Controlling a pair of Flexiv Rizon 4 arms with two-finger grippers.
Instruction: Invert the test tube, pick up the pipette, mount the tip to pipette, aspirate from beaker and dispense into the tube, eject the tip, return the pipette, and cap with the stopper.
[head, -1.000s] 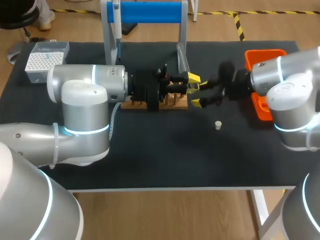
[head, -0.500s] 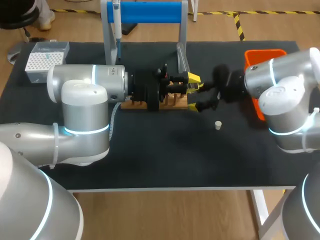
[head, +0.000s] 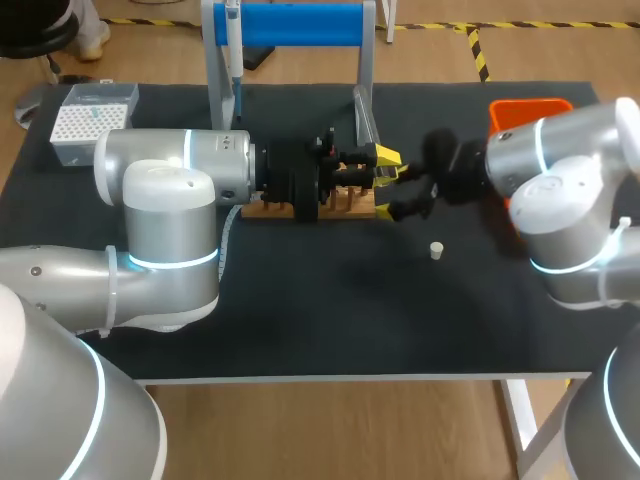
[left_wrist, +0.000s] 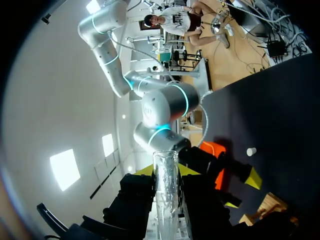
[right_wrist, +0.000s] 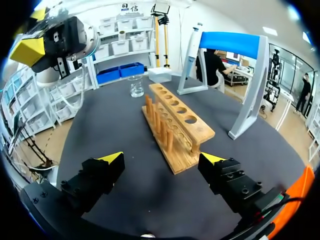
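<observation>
A clear glass test tube (left_wrist: 166, 195) stands between the fingers of my left gripper (left_wrist: 166, 172), which is shut on it. In the head view that left gripper (head: 383, 160) hangs over the right end of the wooden rack (head: 345, 206). My right gripper (head: 396, 192) faces it from the right, open and empty, its tips close to the left one's. From the right wrist, the right gripper (right_wrist: 161, 162) is open just short of the rack (right_wrist: 175, 125), with the beaker (right_wrist: 136, 88) beyond it. The pipette (head: 232, 45) hangs on the blue stand (head: 290, 25). A small white stopper (head: 436, 250) lies on the mat.
A white tip box (head: 90, 118) sits at the back left corner. An orange bin (head: 530, 108) is at the back right, partly behind my right arm. The black table (head: 320, 320) stretches to the front edge.
My right arm has moved left, bringing its open gripper nearer the left gripper and the rack's end. The left arm and the tube have stayed still.
</observation>
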